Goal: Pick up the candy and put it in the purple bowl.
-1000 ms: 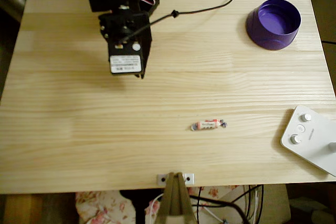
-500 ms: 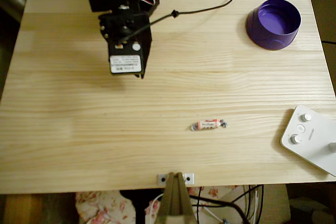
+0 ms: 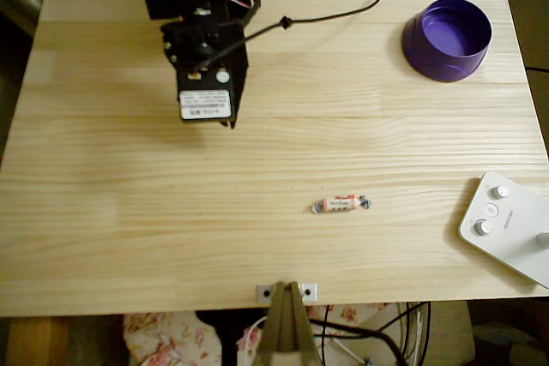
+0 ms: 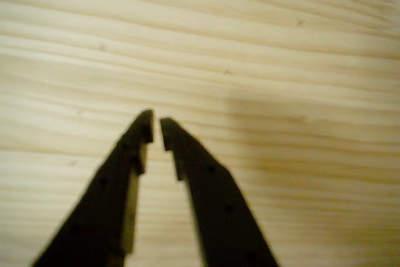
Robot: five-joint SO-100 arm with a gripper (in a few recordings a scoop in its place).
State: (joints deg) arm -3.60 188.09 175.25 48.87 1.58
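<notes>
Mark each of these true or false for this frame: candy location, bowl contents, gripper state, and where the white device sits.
1. The candy lies on the bare table, apart from the bowl. True.
2. The bowl already holds the candy. False: the bowl looks empty and the candy is on the wood, well below and left of it in the overhead view.
3. The gripper holds nothing, its tips nearly together. True.
4. The gripper is right above the candy. False: in the overhead view the arm is at upper left, far from the candy.
5. The white device sits beside the arm. False: it is at the lower right table edge.
</notes>
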